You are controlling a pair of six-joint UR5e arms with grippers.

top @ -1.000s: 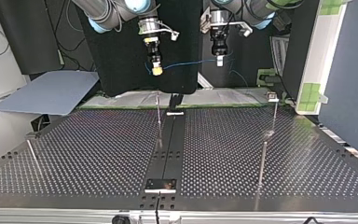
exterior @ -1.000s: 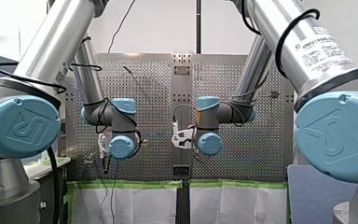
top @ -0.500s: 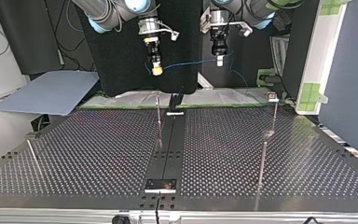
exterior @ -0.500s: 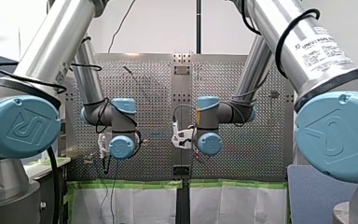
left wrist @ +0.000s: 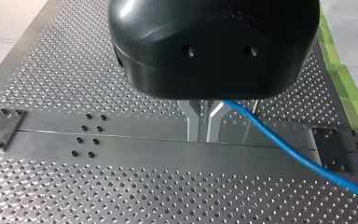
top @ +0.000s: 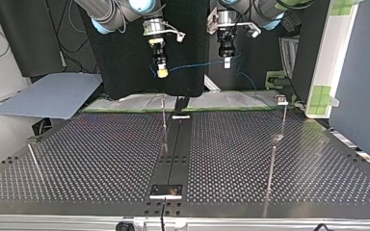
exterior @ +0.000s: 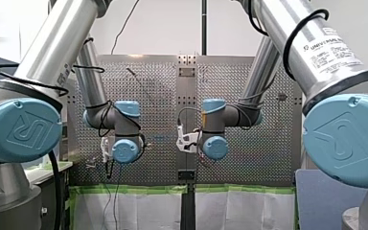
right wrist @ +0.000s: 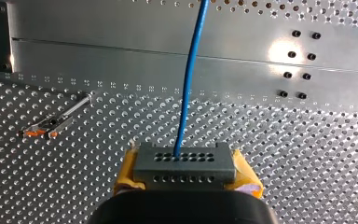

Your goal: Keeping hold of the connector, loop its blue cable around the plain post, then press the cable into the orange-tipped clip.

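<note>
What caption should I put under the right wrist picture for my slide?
My right gripper clamps the grey connector, its blue cable running ahead over the perforated table.
</note>
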